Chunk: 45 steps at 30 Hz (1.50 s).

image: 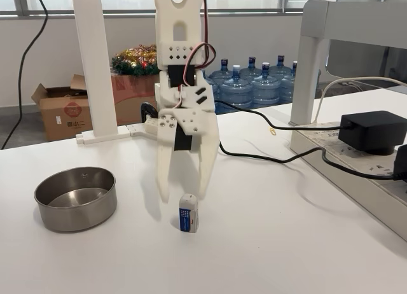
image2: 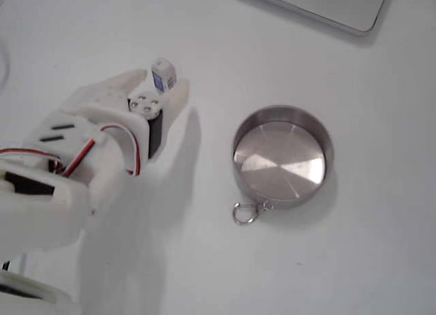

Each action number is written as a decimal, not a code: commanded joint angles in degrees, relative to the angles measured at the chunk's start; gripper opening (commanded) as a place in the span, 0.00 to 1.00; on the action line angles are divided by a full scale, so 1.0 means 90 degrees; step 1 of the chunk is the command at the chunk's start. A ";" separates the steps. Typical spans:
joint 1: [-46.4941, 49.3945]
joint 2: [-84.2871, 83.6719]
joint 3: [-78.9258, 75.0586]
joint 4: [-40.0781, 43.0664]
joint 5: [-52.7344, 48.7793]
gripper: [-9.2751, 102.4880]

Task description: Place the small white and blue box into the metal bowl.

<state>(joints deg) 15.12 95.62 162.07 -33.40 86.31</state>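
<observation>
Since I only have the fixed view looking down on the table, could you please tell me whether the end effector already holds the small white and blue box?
Observer: No. In a fixed view from the front, the small white and blue box stands upright on the table, free of the open end effector, whose fingers point down just behind it.
Operator: How high is the metal bowl's wall beside it?
Observer: The metal bowl sits left of the box there, and its wall looks a little lower than the upright box.

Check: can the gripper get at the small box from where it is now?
Probably yes. The gripper hangs open just behind the white and blue box, which stands upright on bare table; nothing lies between them, and the metal bowl sits well aside.
</observation>
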 commanded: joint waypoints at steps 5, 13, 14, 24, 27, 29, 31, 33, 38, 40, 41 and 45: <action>-0.0049 -0.0225 -0.0322 -0.0078 0.0078 0.26; -0.0059 -0.0645 -0.0713 -0.0088 0.0078 0.26; -0.0059 -0.0693 -0.0771 -0.0088 0.0078 0.26; -0.0059 -0.0938 -0.1064 -0.0088 0.0078 0.26; -0.0059 -0.1094 -0.1172 -0.0088 0.0078 0.26; -0.0059 -0.1211 -0.1250 -0.0127 0.0078 0.26; -0.0059 -0.1436 -0.1270 -0.0391 0.0078 0.26; -0.0049 -0.1758 -0.1270 -0.0820 0.0078 0.26; 0.0000 -0.2256 -0.1270 -0.1621 0.0068 0.25; 0.0000 -0.2256 -0.1250 -0.1641 0.0068 0.25; 0.0000 -0.2236 -0.1230 -0.1641 0.0059 0.25; 0.0020 -0.2197 -0.1182 -0.1641 -0.0010 0.17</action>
<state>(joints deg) 15.12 75.41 151.70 -47.11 86.31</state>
